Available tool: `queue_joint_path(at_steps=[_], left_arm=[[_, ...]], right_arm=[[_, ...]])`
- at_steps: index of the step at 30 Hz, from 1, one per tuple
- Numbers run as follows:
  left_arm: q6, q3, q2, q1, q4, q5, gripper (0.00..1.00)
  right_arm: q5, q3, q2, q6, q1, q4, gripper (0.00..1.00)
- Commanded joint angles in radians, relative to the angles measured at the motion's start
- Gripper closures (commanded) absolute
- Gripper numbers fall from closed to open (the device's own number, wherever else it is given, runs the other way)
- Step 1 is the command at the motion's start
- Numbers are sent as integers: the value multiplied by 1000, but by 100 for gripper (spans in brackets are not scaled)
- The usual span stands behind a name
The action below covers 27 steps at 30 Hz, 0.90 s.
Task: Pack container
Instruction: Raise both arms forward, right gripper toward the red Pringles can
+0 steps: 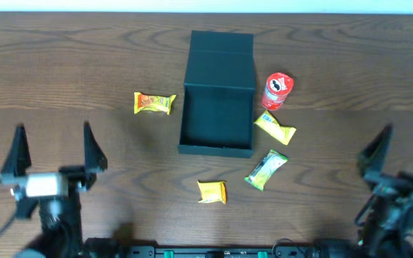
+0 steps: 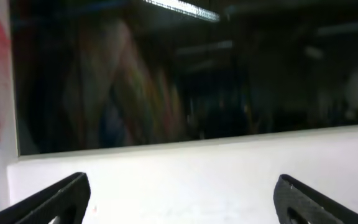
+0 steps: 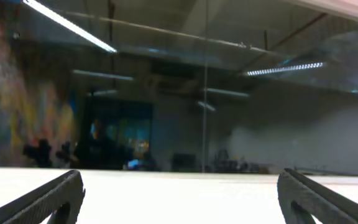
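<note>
Table (image 1: 63, 57), items as laid: container (image 1: 217, 107) stood central, its lid flap (image 1: 221, 41) at 12 o'clock. Around it lay first packet (image 1: 154, 103) at 9 o'clock; small can (image 1: 277, 91) at 2; second packet (image 1: 275, 128) at 4, just beside the wall; third packet (image 1: 267, 170) at 5; fourth packet (image 1: 211, 191) at 6, apart.

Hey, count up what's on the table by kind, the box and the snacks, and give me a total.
Container: 1
Snack packets: 4 (orange-yellow packet, yellow packet, green-white packet, front yellow packet)
Red round snack: 1
Total: 6
</note>
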Motion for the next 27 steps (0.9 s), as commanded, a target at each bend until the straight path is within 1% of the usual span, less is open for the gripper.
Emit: queue_joint_path(at_steps=[1,6,9,10,13,15,17,20,21,23,25,27], left_arm=[[29,171,187,3,-56,-3,5],[18,539,550,3,-240,0,5],[6,756,743,3,-384,0,5],[2,834,815,3,-447,0,4],[-40,1004,980,3,-607,0,5],[-74,1080,1063,3,-705,0,5],[-119,1140,1153,3,-817,1,5],[-210,1153,1252,-4,-935,18,4],[-222,1153,1291,-9,-984,37,5],[-222,1153,1351,-19,-1052,77,4],[-221,1153,1397,-26,-1088,137,5],[-250,1153,1443,-30,-1117,203,5]], right_arm=[[19,171,187,-11,-7,-37,1],[-2,532,531,-11,-7,-232,1],[-34,745,715,-10,-7,-415,1],[-33,832,789,2,-7,-505,1],[-33,993,934,23,-7,-705,1],[-33,1073,1020,47,-7,-835,1],[-33,1126,1100,69,-7,-962,1],[-59,1138,1201,134,-6,-1125,1],[-102,1138,1241,140,-6,-1197,1],[-183,1138,1288,139,-6,-1283,1],[-236,1138,1326,140,-6,-1360,1],[-317,1137,1353,192,-6,-1388,1]])
